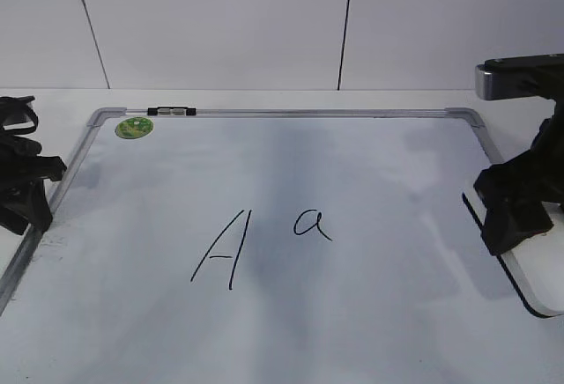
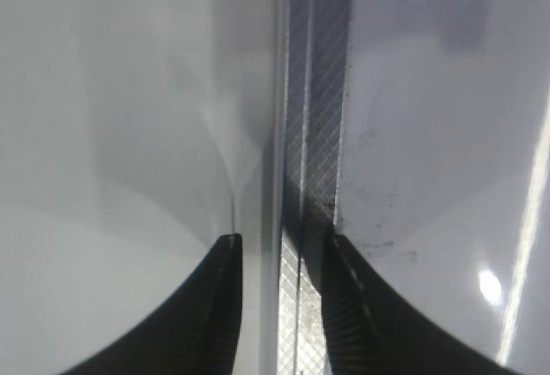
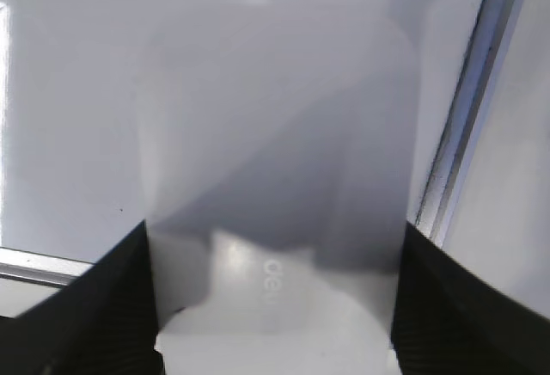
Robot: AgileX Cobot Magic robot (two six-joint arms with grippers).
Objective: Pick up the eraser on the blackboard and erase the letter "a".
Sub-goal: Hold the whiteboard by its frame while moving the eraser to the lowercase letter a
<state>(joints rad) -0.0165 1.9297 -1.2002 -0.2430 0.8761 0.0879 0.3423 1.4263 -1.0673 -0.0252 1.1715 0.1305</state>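
The blackboard [image 1: 370, 322] is a white dry-erase board with a silver frame, lying flat. The small letter "a" [image 1: 313, 224] is written near its middle, right of a taller capital "A" [image 1: 220, 252]. The eraser [image 1: 539, 271], white with a black underside, is held up above the board's right edge. My right gripper [image 1: 507, 225] holds it. In the right wrist view the eraser [image 3: 275, 134] fills the space between the jaws [image 3: 273, 229], which touch both its long sides. My left gripper [image 1: 31, 199] hangs over the board's left frame [image 2: 309, 134], jaws [image 2: 281, 237] slightly apart and empty.
A round green sticker [image 1: 134, 126] sits in the board's far left corner. A small black-and-silver clip [image 1: 172, 111] sits on the far frame. The board frame's right rail [image 3: 468, 117] runs beside the eraser. A white wall stands behind the table.
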